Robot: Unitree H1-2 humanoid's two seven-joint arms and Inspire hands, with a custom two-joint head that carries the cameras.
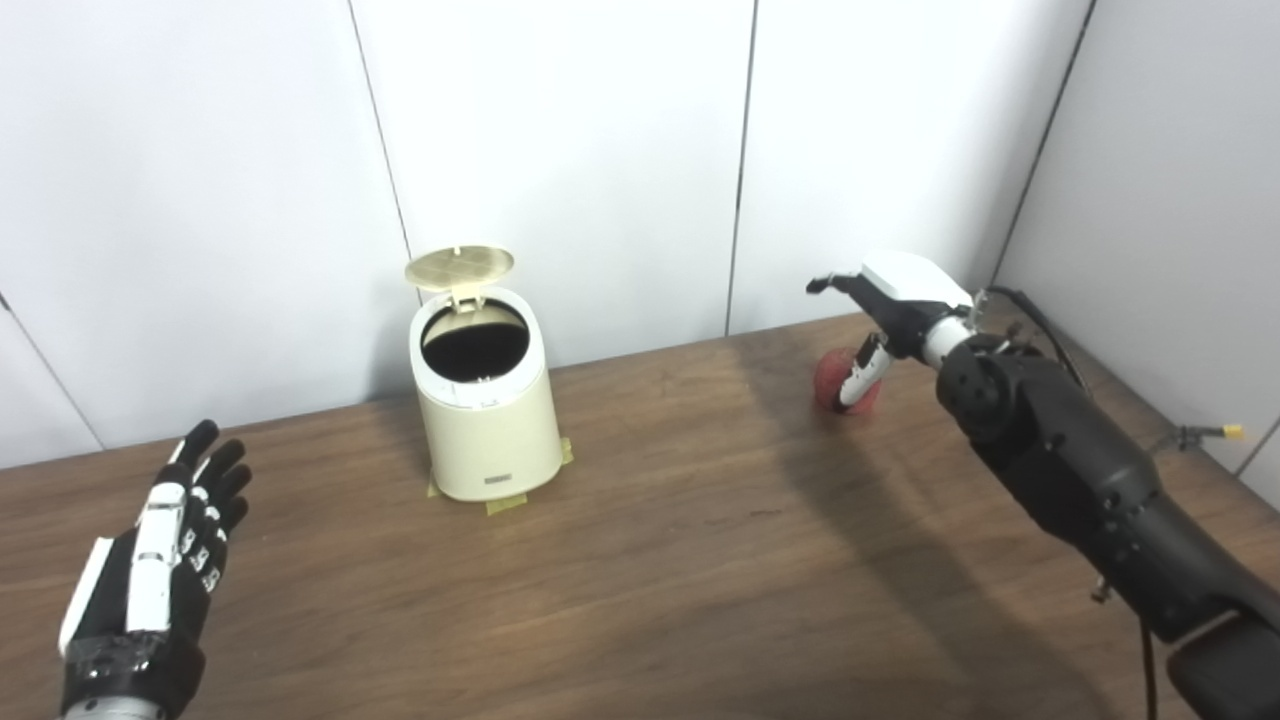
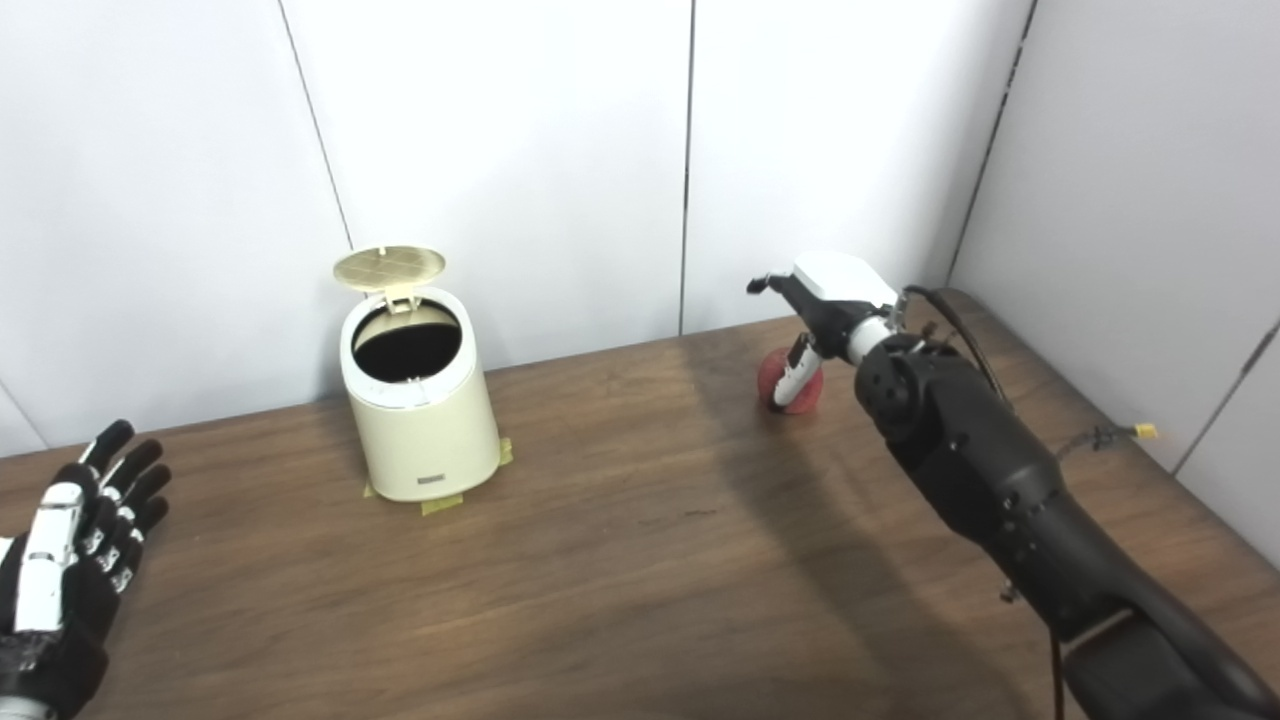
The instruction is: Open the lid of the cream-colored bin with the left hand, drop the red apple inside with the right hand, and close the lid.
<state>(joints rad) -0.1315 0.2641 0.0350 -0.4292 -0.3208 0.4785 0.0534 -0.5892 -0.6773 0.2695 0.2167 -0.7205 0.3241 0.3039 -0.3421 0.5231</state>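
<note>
Two hands in view, only one busy. Right hand [image 1: 880, 320] reached out over the far right of the table [image 1: 700, 560], palm down, a finger curled down against the near side of the red apple [image 1: 838, 385]. Looked to be closing on the fruit rather than lifting it: apple appeared to sit on the wood, partly hidden by the lowered finger. There was no firm hold yet, since the other fingers were still open above the apple. Probably approached from the side so the apple could be carried straight up and across.

Well to that hand's left, cream-colored bin [image 1: 487, 415] stood upright near the back wall, yellowish tape [image 1: 505, 506] showing under its base, likely there to stop it sliding when pushed. Lid [image 1: 460, 267] tipped right back on its rear hinge, dark mouth fully exposed, so the opening step judged done and the drop left to do.

Farther left again, at the table's near edge, left hand [image 1: 160, 560] hovered on edge with fingers close together and nothing in it, well apart from the bin. Seemingly parked there to keep the path to the mouth free, yet near enough to swing back for the lid.
</note>
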